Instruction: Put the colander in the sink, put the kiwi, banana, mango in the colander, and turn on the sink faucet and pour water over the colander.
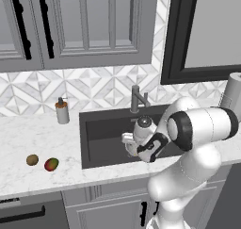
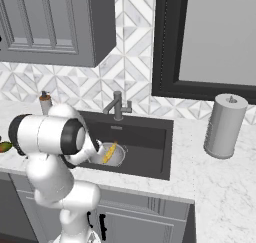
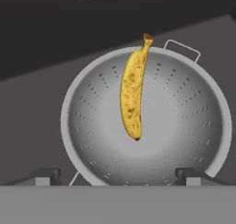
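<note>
A soap dispenser [image 1: 62,111] stands on the counter [image 1: 28,138] left of the sink [image 1: 101,134], a paper towel roll [image 2: 225,126] right of it, and the faucet [image 2: 118,106] rises behind the basin. The kiwi [image 1: 32,159] and mango [image 1: 51,164] lie side by side on the counter, well apart from the sink. The banana [image 3: 132,91] lies in the colander [image 3: 184,121] in the sink, long axis running from the bowl's bottom up to the rim, stem end resting against the rim; the gripper [image 3: 119,174] hangs above with jaws spread apart, holding nothing.

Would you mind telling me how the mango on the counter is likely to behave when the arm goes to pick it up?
The mango is a smooth oval lying on flat marble, so a sideways nudge would probably roll it, maybe into the kiwi close beside it. Its rounded skin looks slippery, so an off-centre pinch may squeeze it out. It seems firm, not floppy.
</note>
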